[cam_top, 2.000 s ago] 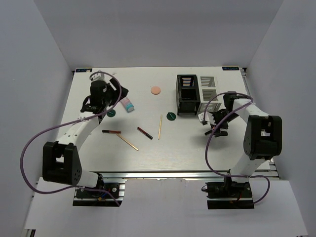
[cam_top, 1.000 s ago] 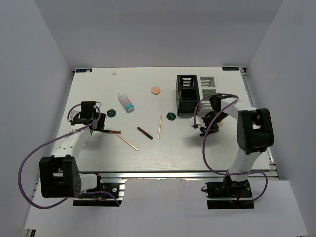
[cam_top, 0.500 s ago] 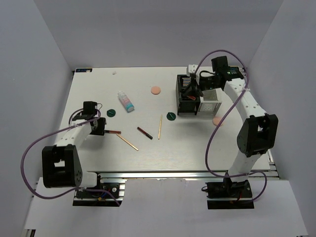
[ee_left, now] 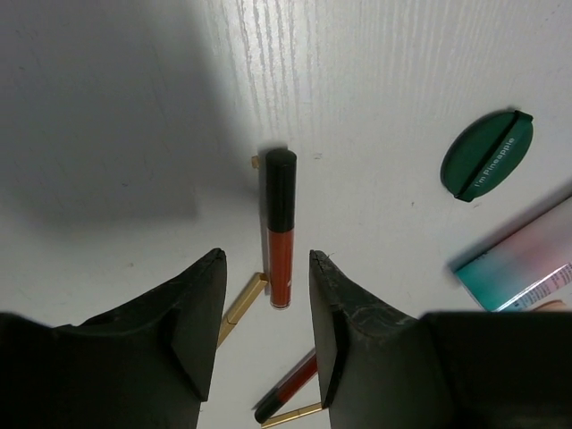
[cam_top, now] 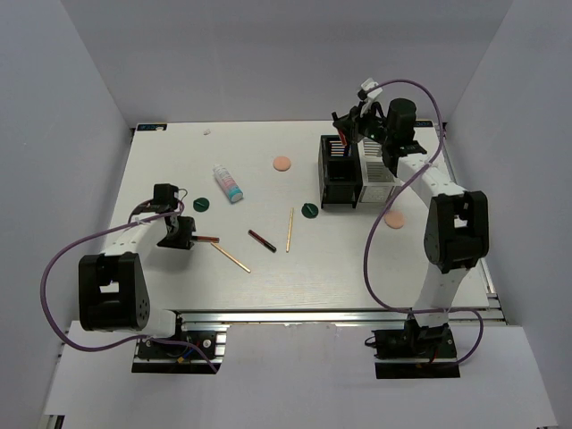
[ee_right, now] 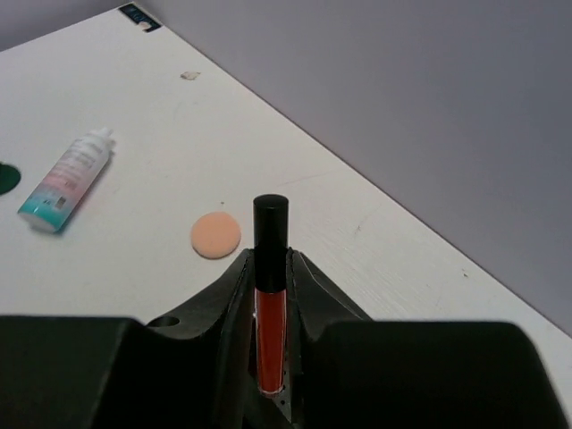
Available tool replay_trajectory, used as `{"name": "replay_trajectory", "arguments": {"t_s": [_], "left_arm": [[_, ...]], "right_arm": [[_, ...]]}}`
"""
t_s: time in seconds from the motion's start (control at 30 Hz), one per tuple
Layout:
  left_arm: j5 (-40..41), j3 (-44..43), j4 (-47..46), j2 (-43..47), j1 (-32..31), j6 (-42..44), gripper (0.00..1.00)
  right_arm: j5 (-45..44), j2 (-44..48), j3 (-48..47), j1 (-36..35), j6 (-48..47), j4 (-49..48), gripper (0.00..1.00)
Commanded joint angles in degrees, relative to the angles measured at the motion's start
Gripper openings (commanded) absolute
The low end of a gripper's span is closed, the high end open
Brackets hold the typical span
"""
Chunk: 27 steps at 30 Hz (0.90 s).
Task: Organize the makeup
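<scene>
My right gripper is shut on a dark-red pencil with a black cap, held upright. In the top view that gripper hangs over the black organizer box. My left gripper is open and low over the table. A second dark-red pencil lies just ahead of its fingertips, seen from above as pencil beside the gripper. A third pencil, two tan sticks, two green discs, the white tube and two peach puffs lie scattered.
A white slotted organizer stands right of the black one at the back right. The table's front edge runs before the arm bases. Grey walls close in the left, right and back sides.
The right arm rose from the table near the organizers, carrying the dark-red pencil up over the black box. The left gripper left the white tube and came down beside the left pencil.
</scene>
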<state>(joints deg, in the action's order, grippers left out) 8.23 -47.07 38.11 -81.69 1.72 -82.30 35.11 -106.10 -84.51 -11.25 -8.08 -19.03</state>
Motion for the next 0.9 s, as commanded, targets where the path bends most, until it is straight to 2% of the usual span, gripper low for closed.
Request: {"name": "replay_trajectory", "arguments": {"t_s": [0.0, 0.13, 0.17, 0.27, 0.3, 0.33, 0.4, 0.47, 0.5, 0.67, 0.8, 0.87], "left_arm": [[-0.14, 1.10, -0.22, 2.06, 0.13, 0.39, 0.52], [-0.32, 1.45, -0.84, 1.45, 0.13, 0.04, 0.54], [-0.32, 1.63, -0.93, 1.27, 0.13, -0.05, 0.54], [-0.41, 1.63, -1.46, 0.31, 0.13, -0.14, 0.54], [-0.32, 1.46, -1.54, -0.04, 0.13, -0.23, 0.54], [-0.32, 1.28, -1.63, -0.92, 0.13, -0.23, 0.54], [-0.23, 1.10, -1.89, -1.98, 0.13, -0.31, 0.54], [-0.32, 0.32, -2.07, -4.16, 0.13, -0.14, 0.54], [-0.32, -0.04, -1.90, -4.96, 0.13, -0.05, 0.53], [-0.14, -2.76, -2.86, -9.18, 0.13, 0.12, 0.52], [0.03, -7.32, -2.43, -13.04, 0.04, 1.18, 0.52], [-0.06, -8.82, -1.03, -14.37, 0.13, 2.05, 0.49]], "right_arm": [[-5.93, -3.39, -2.50, 0.26, 7.19, -11.56, 0.00], [-5.58, -6.48, -2.86, 0.26, 7.72, -12.08, 0.00], [-5.67, -7.18, -2.51, 0.26, 7.72, -13.04, 0.03], [-5.15, -8.24, -2.06, 0.26, 7.72, -12.88, 0.24], [-4.62, -8.50, -2.50, 0.26, 7.72, -12.53, 0.39], [-4.44, -8.59, -2.50, 0.26, 7.64, -12.09, 0.46], [-3.91, -8.51, -2.24, 0.43, 7.55, -11.91, 0.59], [-3.39, -7.89, -1.63, 0.78, 7.72, -12.00, 0.66], [-3.30, -7.54, -1.45, 0.79, 7.72, -12.09, 0.73], [-1.28, -3.16, 1.71, 1.84, 7.72, -12.52, 0.84], [0.74, 0.98, 6.28, 2.02, 7.72, -13.14, 0.86], [1.27, 3.08, 8.30, 2.10, 7.46, -12.53, 0.87]]}}
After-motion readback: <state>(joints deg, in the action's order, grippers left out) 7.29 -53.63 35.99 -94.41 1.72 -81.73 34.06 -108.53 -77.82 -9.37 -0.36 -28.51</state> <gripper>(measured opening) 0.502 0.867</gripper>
